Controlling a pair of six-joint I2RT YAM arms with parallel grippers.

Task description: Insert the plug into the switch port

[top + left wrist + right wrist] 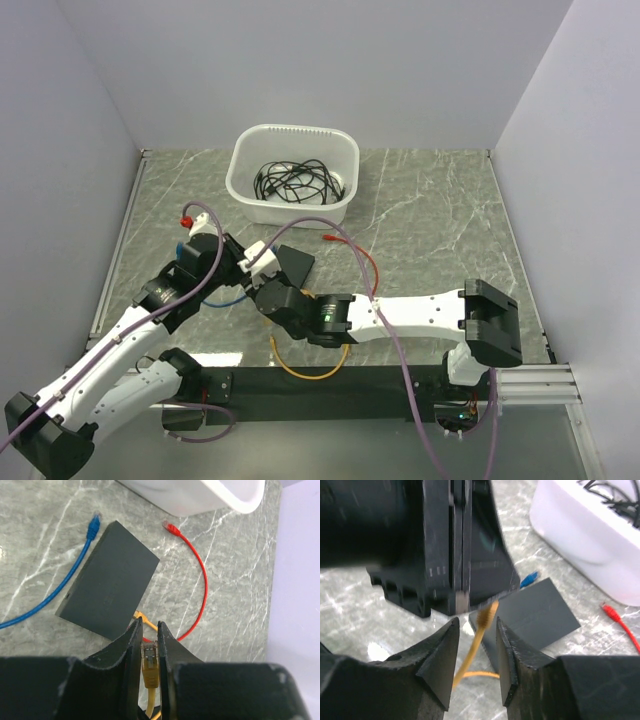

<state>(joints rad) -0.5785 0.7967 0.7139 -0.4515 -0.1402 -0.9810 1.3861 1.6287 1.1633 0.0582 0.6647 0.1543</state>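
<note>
The switch (pixel 110 582) is a flat matte-black box lying on the marble table, just ahead of my left gripper (pixel 148 625). That gripper is shut on the yellow plug (pixel 151 657), whose clear tip points toward the switch's near edge. The switch's ports do not show. In the right wrist view my right gripper (pixel 476 622) is open, its fingers on either side of the yellow cable (pixel 477 635) without touching it, right below the left gripper's body (pixel 445 545). From above, both grippers meet beside the switch (pixel 292 265).
A white tub (pixel 240 165) holding black cables stands behind the switch. A red cable (pixel 200 585) curves to the switch's right, with its plug (pixel 171 528) near the tub. On the left lies a blue cable, its plug (pixel 93 526) by the switch's far corner.
</note>
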